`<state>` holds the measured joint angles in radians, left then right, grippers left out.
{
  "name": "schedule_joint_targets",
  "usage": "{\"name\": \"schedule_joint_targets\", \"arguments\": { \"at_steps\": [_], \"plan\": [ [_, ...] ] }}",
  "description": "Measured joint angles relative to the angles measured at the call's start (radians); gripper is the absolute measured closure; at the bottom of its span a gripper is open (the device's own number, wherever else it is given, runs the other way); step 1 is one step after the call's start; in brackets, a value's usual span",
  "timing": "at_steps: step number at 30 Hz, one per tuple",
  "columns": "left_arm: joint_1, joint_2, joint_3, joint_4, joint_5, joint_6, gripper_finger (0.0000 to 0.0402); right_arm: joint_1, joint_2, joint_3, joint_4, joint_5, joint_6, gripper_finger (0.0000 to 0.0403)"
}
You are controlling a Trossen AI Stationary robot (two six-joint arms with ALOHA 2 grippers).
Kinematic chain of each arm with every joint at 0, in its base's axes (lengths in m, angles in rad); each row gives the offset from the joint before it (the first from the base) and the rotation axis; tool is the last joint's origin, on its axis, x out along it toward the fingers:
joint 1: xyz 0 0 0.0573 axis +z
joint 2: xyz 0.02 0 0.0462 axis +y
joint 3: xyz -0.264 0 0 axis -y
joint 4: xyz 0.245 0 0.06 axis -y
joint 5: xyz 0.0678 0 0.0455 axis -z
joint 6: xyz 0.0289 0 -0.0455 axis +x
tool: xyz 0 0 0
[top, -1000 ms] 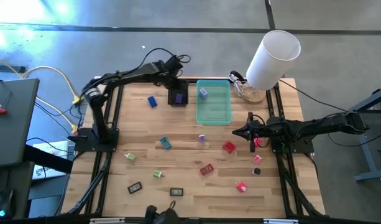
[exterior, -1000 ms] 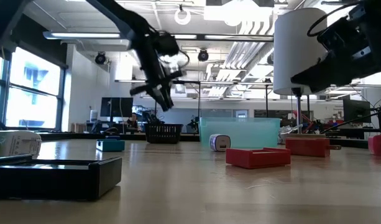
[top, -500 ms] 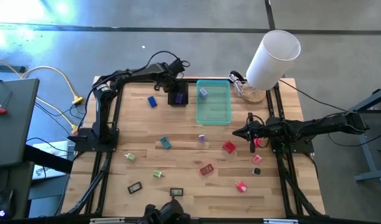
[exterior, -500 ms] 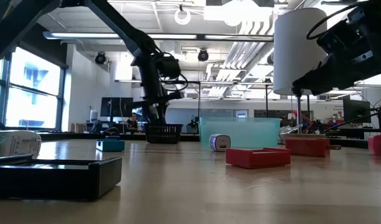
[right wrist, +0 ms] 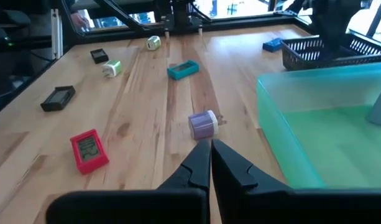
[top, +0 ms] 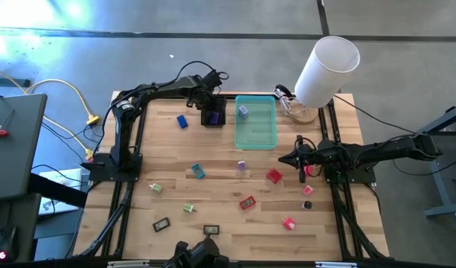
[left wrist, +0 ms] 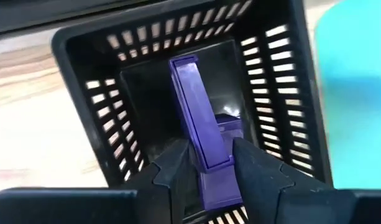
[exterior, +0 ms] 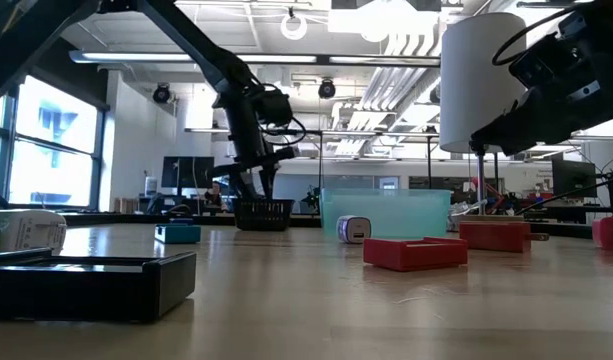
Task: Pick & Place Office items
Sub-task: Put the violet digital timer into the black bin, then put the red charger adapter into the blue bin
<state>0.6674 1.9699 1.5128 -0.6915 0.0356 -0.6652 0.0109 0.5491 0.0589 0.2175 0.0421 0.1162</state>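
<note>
From above, the left tool [top: 210, 104] hangs over the small black slatted basket [top: 213, 117] at the far side of the bench [top: 220, 197], just left of the teal tray [top: 256, 123], which holds one small pale piece [top: 243, 111]. Other office items lie well apart across the open wood: a blue one [top: 182, 121] left of the basket, a teal one [top: 198, 172], a purple one [top: 242, 167], two red ones [top: 274, 176] [top: 247, 202]. The right tool [top: 301, 158] hovers near the bench's right edge. At bench height, the left tool [exterior: 248, 178] dips to the basket [exterior: 263, 213]. The left wrist view shows a purple clip [left wrist: 199, 134] between the fingers [left wrist: 171, 171], its long axis running away into the basket [left wrist: 103, 112]; the jaws stand slightly apart beside it, and I cannot tell whether they grip. In the right wrist view the right tool [right wrist: 210, 163] is closed and empty, with the purple piece [right wrist: 202, 124] just beyond its tips.
</note>
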Motion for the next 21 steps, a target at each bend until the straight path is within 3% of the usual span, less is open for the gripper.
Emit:
{"name": "schedule_joint_targets", "arguments": {
  "at_steps": [14,21],
  "plan": [
    [-0.024,-0.134,0.004,0.001,-0.013,0.140,0.0282,0.000,0.000,0.000,-0.014,-0.025,0.040,0.0401],
    [-0.096,-0.197,0.004,-0.135,-0.014,0.195,0.0282,0.000,0.000,0.000,0.004,-0.012,0.001,0.0401]
  ]
}}
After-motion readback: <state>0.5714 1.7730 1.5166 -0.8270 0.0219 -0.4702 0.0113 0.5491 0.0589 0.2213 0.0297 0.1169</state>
